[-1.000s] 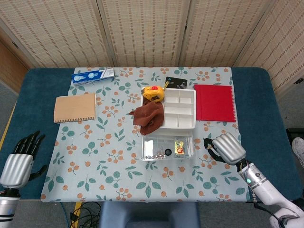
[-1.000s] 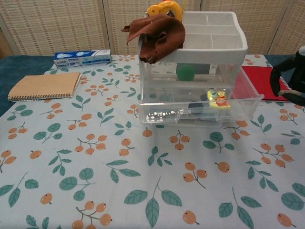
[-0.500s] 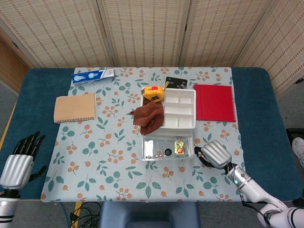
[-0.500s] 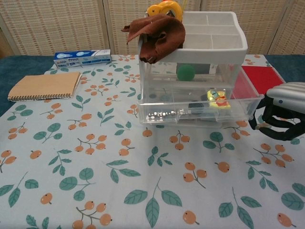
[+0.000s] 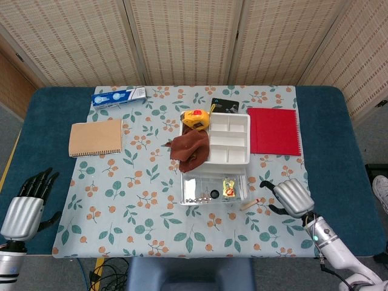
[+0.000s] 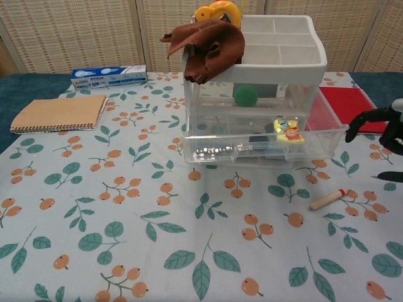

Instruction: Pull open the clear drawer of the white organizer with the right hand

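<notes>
Clear drawer [image 5: 213, 187]: pulled out of white organizer [image 5: 228, 139], mid-table. Task apparently complete. Right hand [image 5: 292, 197]: beside drawer, fingers apart, empty.

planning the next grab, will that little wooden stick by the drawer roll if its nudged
Probably. The wooden stick looks round and peg-like, lying flat on the smooth tablecloth, so a sideways nudge would likely roll it. It seems small and stiff, so likely light. The right robot hand is beside it, not touching.
</notes>
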### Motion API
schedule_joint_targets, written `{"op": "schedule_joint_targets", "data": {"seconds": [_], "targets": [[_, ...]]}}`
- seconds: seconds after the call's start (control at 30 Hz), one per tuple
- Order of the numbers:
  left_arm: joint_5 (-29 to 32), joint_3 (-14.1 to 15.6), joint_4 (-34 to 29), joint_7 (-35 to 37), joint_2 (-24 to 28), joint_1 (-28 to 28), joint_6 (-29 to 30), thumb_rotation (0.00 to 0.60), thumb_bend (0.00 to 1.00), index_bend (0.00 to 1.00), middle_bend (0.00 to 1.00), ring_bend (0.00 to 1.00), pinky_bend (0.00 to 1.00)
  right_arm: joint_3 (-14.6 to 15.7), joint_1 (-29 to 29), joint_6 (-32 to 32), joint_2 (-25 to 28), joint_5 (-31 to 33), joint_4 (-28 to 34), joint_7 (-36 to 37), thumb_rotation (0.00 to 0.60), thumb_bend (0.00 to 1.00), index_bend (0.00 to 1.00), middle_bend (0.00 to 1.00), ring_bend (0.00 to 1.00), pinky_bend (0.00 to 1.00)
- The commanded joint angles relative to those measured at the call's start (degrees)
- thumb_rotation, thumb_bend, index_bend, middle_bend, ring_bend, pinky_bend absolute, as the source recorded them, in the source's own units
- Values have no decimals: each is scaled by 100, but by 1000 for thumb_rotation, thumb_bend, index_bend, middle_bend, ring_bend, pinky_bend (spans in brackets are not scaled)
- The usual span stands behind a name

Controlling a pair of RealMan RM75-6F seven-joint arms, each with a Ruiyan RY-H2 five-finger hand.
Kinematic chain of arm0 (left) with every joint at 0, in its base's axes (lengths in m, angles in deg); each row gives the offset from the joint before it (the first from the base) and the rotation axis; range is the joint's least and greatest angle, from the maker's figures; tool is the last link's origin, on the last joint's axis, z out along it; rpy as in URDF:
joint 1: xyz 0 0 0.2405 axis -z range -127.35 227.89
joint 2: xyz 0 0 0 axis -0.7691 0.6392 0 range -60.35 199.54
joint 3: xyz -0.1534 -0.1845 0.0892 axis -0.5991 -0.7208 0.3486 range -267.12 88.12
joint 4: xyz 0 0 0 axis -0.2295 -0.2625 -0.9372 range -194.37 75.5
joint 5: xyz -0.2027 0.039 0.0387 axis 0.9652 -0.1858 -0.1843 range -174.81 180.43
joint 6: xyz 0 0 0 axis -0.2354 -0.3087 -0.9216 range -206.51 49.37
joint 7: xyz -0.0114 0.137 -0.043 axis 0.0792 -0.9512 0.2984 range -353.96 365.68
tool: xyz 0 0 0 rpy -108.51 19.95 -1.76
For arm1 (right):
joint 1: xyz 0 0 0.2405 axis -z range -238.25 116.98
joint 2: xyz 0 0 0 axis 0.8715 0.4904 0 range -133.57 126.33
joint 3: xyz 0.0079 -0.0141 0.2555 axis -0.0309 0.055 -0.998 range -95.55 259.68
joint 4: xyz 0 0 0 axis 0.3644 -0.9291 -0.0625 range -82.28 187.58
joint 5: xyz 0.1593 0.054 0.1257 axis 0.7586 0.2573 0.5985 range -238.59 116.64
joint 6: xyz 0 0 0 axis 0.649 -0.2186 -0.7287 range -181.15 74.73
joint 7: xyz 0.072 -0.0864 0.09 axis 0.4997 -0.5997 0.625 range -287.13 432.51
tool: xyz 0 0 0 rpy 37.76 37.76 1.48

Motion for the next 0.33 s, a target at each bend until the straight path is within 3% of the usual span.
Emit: {"op": "schedule_joint_targets", "data": {"seconds": [0.03,0.1,0.17,0.27,0.33], "targets": [[9,-8,20,1,-30,9,-6,600,200,67,38,74,114,-46,440,-524,356,274,374,-168,600,255,304,796,882,1000],[7,-9,30,9,-66,17,-11,600,200,67,38,74,114,-98,713,-921,457,387,530,-247,600,276,304,696,750,974],[10,-10,38,14,-107,22,-12,600,200,67,38,74,114,-138,976,-1302,516,450,619,-260,600,291,304,582,622,869],[8,-4,49,10,-142,34,-32,600,200,68,38,73,114,-180,1269,-1701,573,497,674,-195,600,299,297,394,374,554],[-1,-4,53,3,-155,42,-36,600,200,67,38,74,115,-203,1456,-1946,602,507,672,-210,600,299,279,336,283,422]]}}
